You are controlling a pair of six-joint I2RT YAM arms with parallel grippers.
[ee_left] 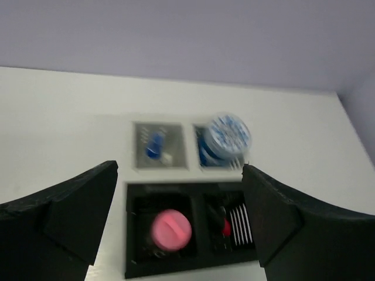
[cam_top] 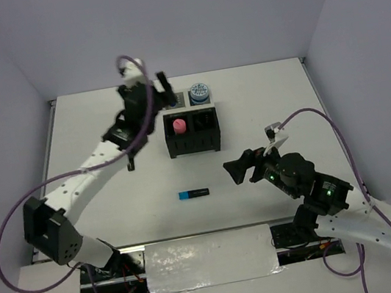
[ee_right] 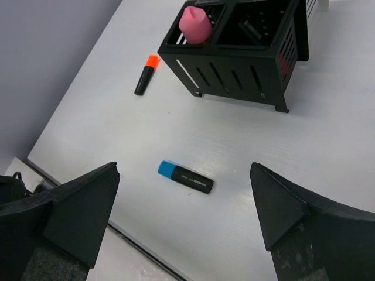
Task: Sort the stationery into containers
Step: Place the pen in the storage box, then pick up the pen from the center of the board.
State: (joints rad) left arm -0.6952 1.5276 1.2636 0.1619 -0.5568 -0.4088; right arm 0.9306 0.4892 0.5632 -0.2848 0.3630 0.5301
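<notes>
The black two-compartment box (cam_top: 195, 143) stands at mid-table. A pink marker (cam_top: 180, 126) stands in its left compartment; in the left wrist view (ee_left: 171, 229) a pink-red capped highlighter (ee_left: 225, 227) lies in the right one. Behind the box sit two grey trays: the left tray (ee_left: 142, 132) holds a blue-white pen (ee_left: 155, 144), the right tray (ee_left: 197, 132) holds a patterned roll (ee_left: 229, 134). My left gripper (cam_top: 167, 91) hovers open above box and trays (ee_left: 180, 168). A blue-capped highlighter (cam_top: 193, 193) lies on the table, below my open right gripper (ee_right: 184, 170). An orange-capped highlighter (ee_right: 146, 74) lies left of the box.
The left arm's links (cam_top: 101, 161) stretch over the table left of the box and hide the orange highlighter's cap in the top view. Walls enclose the table on three sides. A taped strip (cam_top: 210, 259) runs along the near edge between the arm bases.
</notes>
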